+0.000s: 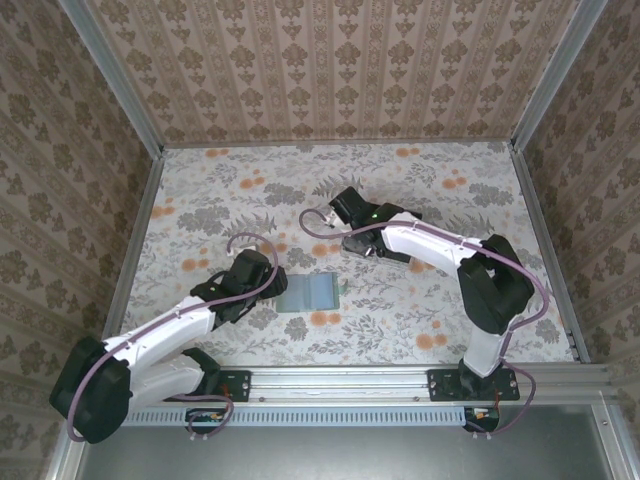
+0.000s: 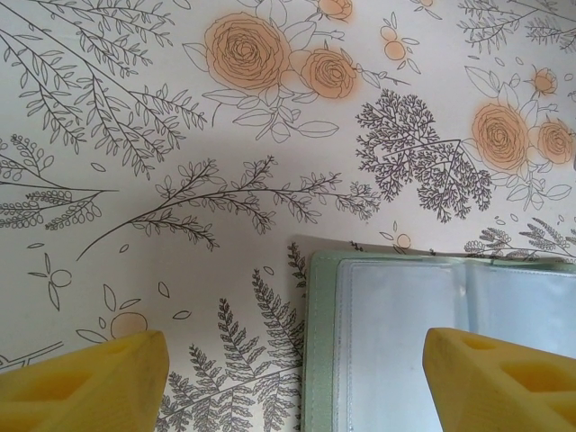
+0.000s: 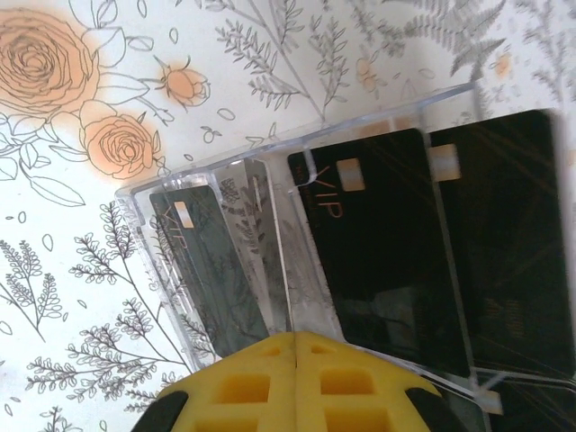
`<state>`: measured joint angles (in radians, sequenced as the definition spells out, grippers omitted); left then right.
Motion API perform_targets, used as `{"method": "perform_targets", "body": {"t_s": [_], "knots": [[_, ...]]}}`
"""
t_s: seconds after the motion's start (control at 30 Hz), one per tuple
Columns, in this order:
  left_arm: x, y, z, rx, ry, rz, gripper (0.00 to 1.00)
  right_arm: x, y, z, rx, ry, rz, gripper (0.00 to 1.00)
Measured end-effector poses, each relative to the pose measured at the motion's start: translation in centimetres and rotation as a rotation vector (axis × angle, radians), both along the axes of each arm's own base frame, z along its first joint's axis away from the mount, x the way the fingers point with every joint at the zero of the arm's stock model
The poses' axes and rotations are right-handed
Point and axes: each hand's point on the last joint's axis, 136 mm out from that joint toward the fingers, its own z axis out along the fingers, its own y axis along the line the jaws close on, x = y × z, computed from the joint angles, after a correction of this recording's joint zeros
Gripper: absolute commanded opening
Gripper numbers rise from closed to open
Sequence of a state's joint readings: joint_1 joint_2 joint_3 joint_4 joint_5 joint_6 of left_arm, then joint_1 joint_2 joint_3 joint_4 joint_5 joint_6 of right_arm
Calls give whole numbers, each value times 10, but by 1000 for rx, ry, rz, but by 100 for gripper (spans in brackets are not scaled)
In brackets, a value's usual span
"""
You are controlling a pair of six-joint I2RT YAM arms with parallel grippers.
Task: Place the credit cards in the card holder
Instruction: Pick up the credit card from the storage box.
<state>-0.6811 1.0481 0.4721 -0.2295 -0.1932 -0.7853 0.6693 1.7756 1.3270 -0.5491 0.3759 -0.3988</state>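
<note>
The card holder (image 1: 312, 295) lies open on the floral table, grey-green with clear pockets (image 2: 432, 351) facing up. My left gripper (image 2: 295, 382) hangs open over the holder's left edge, one yellow finger (image 2: 90, 382) above bare table and the other above a pocket; from above it (image 1: 272, 287) sits just left of the holder. Black credit cards stand in a clear plastic tray (image 3: 270, 144): one greyish behind plastic (image 3: 202, 261), two black with "VIP" (image 3: 382, 252) (image 3: 513, 252). My right gripper (image 3: 297, 342) is shut, its tips together above a tray divider, nothing visibly between them.
Patterned walls enclose the table on three sides. Open floral surface lies around the holder and to the left of the tray. The right arm (image 1: 440, 250) reaches across the middle toward the tray.
</note>
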Motion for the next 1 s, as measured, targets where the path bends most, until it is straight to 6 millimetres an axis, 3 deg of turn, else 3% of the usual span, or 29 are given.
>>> {"method": "perform_targets", "body": {"t_s": [0.3,0.53,1.0], "knots": [[1,-1,0,-2,-3,0,77,-5,6,41,48,-82,32,0],[1,-1,-3,3,4,0,77,-23,23,69,97,-130,82,0],[-2,3,-3,17,12,3,77,-68,62,95,326,-106,29,0]]}}
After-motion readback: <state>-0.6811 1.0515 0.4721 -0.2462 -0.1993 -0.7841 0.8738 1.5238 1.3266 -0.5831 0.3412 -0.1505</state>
